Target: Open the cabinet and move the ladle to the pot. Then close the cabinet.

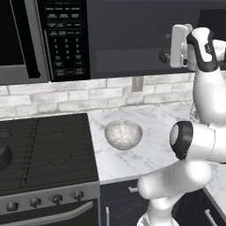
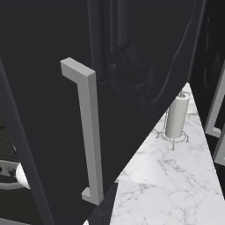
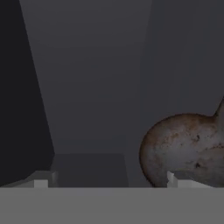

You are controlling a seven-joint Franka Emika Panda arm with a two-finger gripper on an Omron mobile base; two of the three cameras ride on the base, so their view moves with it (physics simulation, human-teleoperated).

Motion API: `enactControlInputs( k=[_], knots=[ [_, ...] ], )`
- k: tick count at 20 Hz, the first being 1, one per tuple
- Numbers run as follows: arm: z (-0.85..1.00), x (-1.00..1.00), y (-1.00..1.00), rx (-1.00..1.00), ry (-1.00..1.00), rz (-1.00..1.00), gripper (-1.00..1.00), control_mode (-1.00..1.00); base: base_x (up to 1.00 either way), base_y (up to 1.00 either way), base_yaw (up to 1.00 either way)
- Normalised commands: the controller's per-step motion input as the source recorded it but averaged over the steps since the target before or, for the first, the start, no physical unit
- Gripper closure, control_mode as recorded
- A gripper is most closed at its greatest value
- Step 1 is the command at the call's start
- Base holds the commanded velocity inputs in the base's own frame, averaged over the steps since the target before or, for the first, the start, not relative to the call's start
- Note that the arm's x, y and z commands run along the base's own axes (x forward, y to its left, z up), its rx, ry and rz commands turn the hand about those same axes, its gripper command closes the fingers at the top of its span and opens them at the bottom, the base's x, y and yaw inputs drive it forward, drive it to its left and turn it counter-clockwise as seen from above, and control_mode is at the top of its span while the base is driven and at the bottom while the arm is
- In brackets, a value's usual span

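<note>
One ladle (image 3: 186, 146), perhaps between gripper (image 3: 109, 181) fingertips.

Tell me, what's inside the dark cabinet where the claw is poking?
Inside the cabinet sits the ladle, its round brownish cup right by the open claw. Most of its handle runs off the picture's edge, so I can't see it.

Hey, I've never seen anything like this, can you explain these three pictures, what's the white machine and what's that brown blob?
The white machine is a robot arm in a simulated kitchen. Two pictures come from cameras behind it, left and right; the third looks out from its hand. From the left you see a stove, a microwave and a pale bowl on the marble counter. The right one is mostly the open cabinet door with its silver handle. The brown blob is the ladle inside the cabinet. The gripper is open, holding nothing.
</note>
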Motion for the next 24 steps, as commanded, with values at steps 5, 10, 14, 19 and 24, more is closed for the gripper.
enactControlInputs(
  k=[5, 10, 14, 19, 24],
  knots=[
    [-0.12, 0.05, 0.8, 0.0, 0.0, -0.09, -1.0, -1.0, 0.0, 0.0, 0.0],
    [-0.02, 0.4, 0.59, 0.0, 0.0, -0.11, -1.0, -1.0, 0.0, 0.0, 0.0],
    [0.0, 0.46, 0.07, 0.0, 0.0, -0.07, -1.0, -1.0, 0.0, 0.0, 0.0],
    [0.0, 0.43, 0.0, 0.0, 0.0, -0.07, -1.0, -1.0, 0.0, 0.0, 0.0],
    [0.0, 0.11, 0.0, 0.0, 0.0, -0.06, -1.0, -1.0, 0.0, 0.0, 0.0]
  ],
)
